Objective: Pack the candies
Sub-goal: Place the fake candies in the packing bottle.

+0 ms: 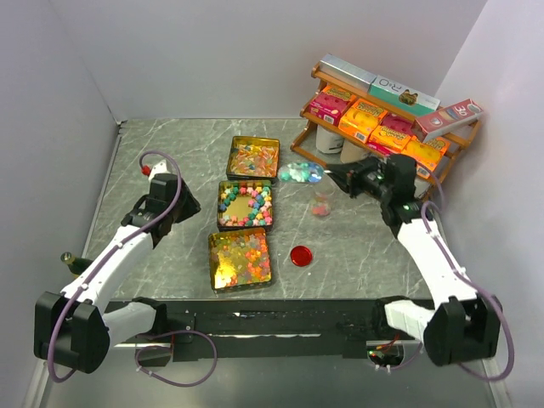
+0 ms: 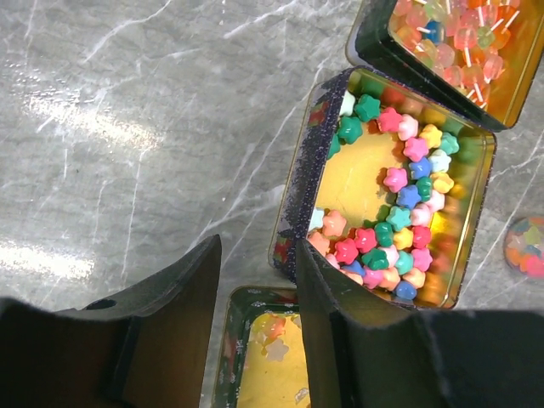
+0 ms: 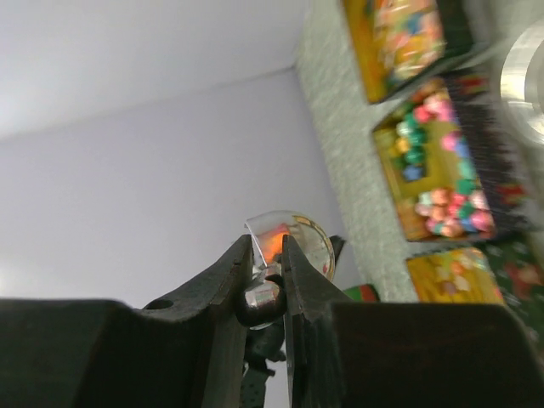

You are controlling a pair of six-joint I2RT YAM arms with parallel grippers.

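The candies lie in three open tins in a column mid-table: far tin (image 1: 253, 157), middle tin (image 1: 245, 205) of star-shaped sweets (image 2: 399, 212), and near tin (image 1: 240, 259). A small clear jar (image 1: 321, 204) holding a few candies stands right of the middle tin, also seen as the jar (image 2: 527, 246) at the left wrist view's edge. My left gripper (image 1: 189, 206) hovers left of the tins, open and empty (image 2: 255, 272), above bare table. My right gripper (image 1: 337, 178) is shut on the handle of a clear scoop (image 3: 293, 234), which is raised right of the far tin (image 1: 303, 173).
A red round lid (image 1: 301, 255) lies right of the near tin. A wooden shelf (image 1: 387, 119) with orange and pink boxes stands at the back right, with a white jar (image 1: 330, 139) beneath it. Grey walls close in on both sides.
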